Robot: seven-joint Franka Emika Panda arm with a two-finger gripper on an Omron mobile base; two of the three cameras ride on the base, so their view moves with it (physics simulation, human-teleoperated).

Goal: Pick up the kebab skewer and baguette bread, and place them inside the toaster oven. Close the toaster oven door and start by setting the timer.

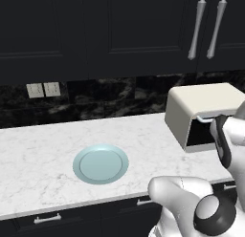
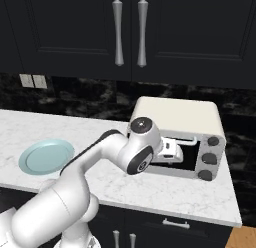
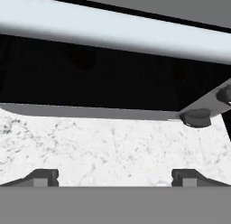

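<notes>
The cream, rounded toaster oven (image 2: 175,114) with a dark front stands on the white marbled counter (image 1: 43,150) toward its right end, close to the black veined back wall; three dark round knobs (image 2: 209,158) run down its right front panel; its dark glass door (image 2: 187,154) with the silver bar handle (image 2: 187,140) along the top edge looks upright and shut, though the arm hides part of it; the white arm's hand (image 3: 115,175) is right in front of that door, just below the handle, its two small dark fingertips (image 3: 43,177) spread wide with nothing between them; in the hand view the pale handle bar crosses the top, the dark glass lies beneath it, then marbled counter; a round light blue plate (image 1: 100,164) sits bare near the counter's front edge, well apart to the left of the oven.
</notes>
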